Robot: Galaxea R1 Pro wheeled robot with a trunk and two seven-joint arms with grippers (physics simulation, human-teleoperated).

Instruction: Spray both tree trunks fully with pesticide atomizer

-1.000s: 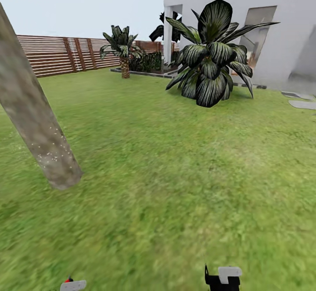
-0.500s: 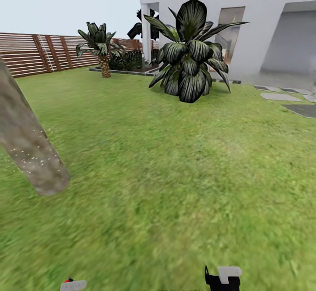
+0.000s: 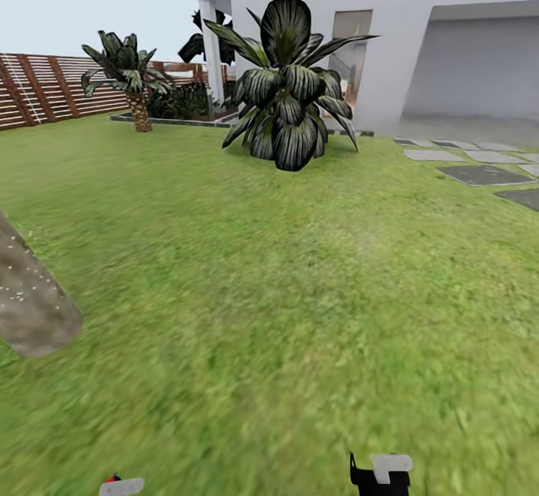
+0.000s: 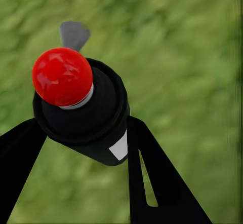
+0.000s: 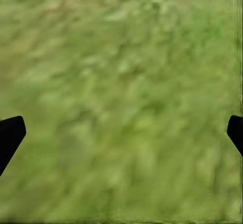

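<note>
The pesticide atomizer (image 4: pixel 96 117) is a dark bottle with a red cap, a grey trigger nozzle (image 4: pixel 74 33) and a small white label. My left gripper (image 4: pixel 83 135) is shut on it, one black finger on each side, above grass. The bottle's red and grey top (image 3: pixel 122 485) peeks in at the head view's lower edge. My right gripper (image 5: pixel 121 133) is open over bare lawn with nothing between its fingers. The base of one tree trunk (image 3: pixel 30 309), mottled grey-brown and speckled with white dots, leans at the far left.
Lawn (image 3: pixel 284 294) stretches ahead. A broad dark-leaved bush (image 3: pixel 288 96) stands before a white house (image 3: pixel 419 40). A short palm (image 3: pixel 131 77) and slat fence (image 3: pixel 37 88) are at the back left. Grey paving stones (image 3: pixel 479 170) lie at the right.
The whole head view has swung to the right, so trunk, bush and house sit further left in the picture. Both grippers keep their places at the lower edge.
</note>
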